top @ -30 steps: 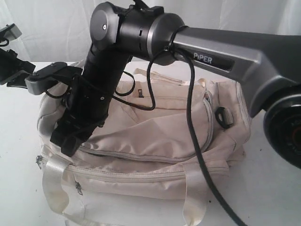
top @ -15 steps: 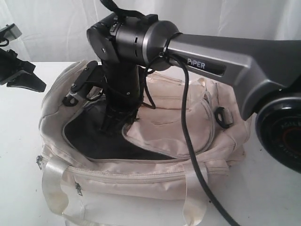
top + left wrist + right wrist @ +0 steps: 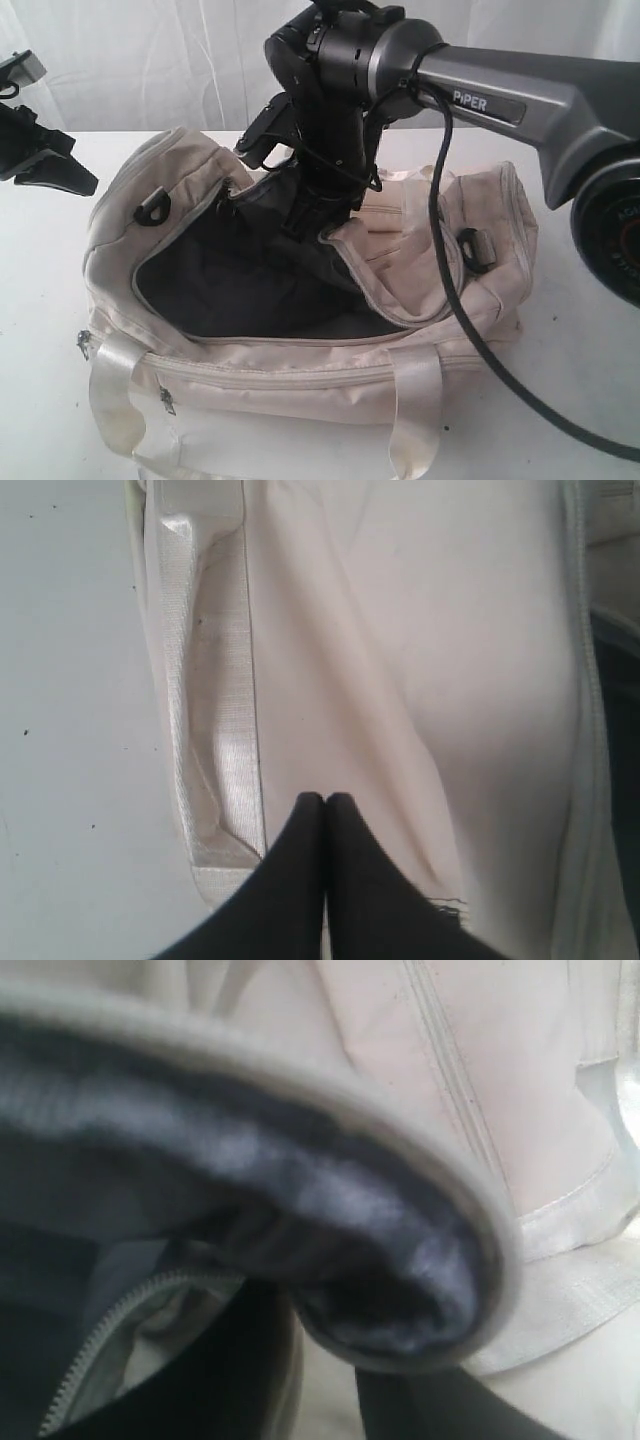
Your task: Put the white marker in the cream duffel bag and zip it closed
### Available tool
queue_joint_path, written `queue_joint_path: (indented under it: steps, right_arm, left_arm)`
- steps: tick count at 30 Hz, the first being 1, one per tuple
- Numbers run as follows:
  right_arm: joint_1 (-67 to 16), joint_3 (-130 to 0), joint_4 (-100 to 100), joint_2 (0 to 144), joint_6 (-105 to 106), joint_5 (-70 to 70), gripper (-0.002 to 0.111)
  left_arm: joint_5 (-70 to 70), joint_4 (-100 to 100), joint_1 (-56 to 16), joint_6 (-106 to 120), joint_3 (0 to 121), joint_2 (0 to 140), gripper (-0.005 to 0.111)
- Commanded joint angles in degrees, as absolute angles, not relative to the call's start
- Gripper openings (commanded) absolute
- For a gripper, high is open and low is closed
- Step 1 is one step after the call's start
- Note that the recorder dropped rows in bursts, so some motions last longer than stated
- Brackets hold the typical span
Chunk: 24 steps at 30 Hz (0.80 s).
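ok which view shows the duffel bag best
The exterior view: nearly the whole cream duffel bag, top open on dark lining. The left wrist view shows only a cream panel and webbing; the right wrist view, a blurred flap edge up close.

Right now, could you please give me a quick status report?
Left gripper shut, empty. Right gripper pinching cream duffel bag flap, main opening unzipped. White marker not in view.

dark mouth of cream duffel bag free at left; right arm and folded flap across its right
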<state>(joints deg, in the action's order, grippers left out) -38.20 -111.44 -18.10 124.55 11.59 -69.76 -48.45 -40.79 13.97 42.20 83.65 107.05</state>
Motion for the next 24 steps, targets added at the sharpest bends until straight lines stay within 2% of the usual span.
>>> queue_joint_path:
  steps: [1,11,18,24]
  right_arm:
    - [-37.62,-111.16,-17.85,124.68,11.76,-69.96,0.035]
    - [-37.73,-116.05,-17.42,121.43,7.06,-69.03,0.038]
    - [-38.31,-115.93,-16.39,122.36,3.66,-55.19,0.039]
    - [-41.52,-115.93,-3.37,120.74,9.6,-40.57,0.039]
  left_arm:
    - [-49.64,-41.94,14.18,42.24,83.42,106.69,0.0]
    - [-49.55,-43.55,14.18,42.24,83.42,106.69,0.0]
    - [-49.98,-43.68,14.18,42.24,83.42,106.69,0.0]
    - [-49.98,-43.68,14.18,42.24,83.42,106.69,0.0]
